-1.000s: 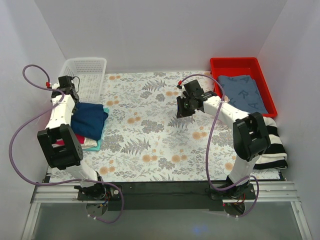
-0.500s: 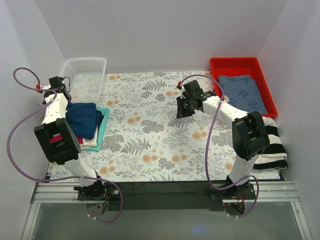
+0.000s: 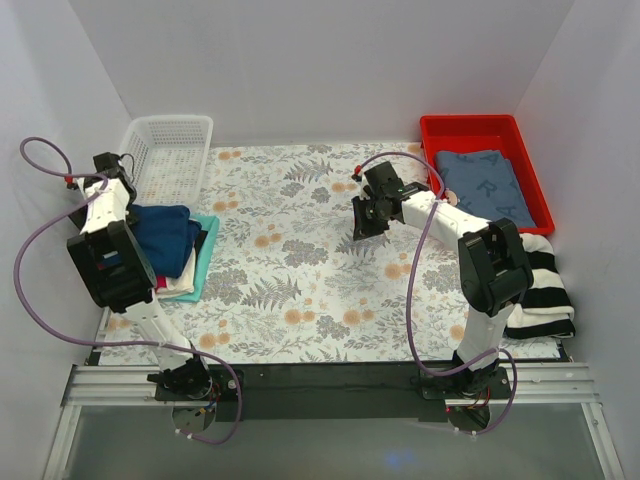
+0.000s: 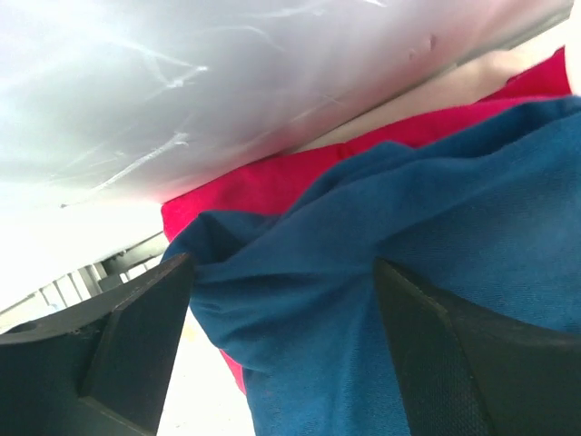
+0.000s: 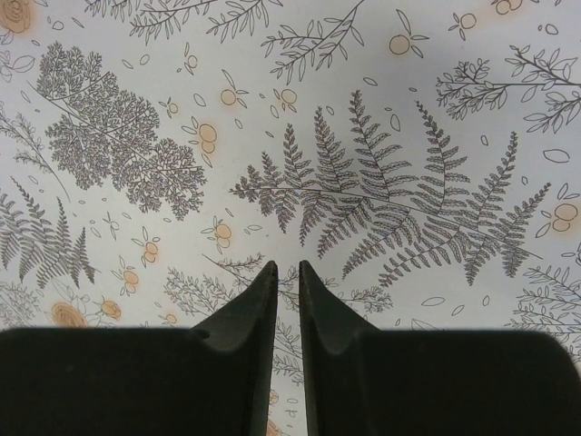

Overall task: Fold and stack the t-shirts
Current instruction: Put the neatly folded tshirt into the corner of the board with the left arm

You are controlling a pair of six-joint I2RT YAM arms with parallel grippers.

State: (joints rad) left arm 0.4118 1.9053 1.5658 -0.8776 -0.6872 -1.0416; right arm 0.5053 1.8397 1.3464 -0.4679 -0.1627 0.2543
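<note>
Presently: folded navy cotton t-shirt (image 3: 165,238), top of the pile at the nine o'clock edge of the fern-printed table cover (image 3: 300,270).
The cloth is judged soft, light and limp. No shape would be kept when it is lifted, and slipping over the red-pink t-shirt (image 4: 272,182), cream t-shirt (image 3: 180,288) and teal t-shirt (image 3: 207,255) beneath is likely. A hold is best taken at a folded edge, with all layers pinched together. The left gripper (image 4: 281,265) is spread wide, navy cloth lying loose between its fingers, nothing clamped. The right gripper (image 5: 287,268), just off centre toward one o'clock, is drawn almost closed, and nothing is held.
</note>
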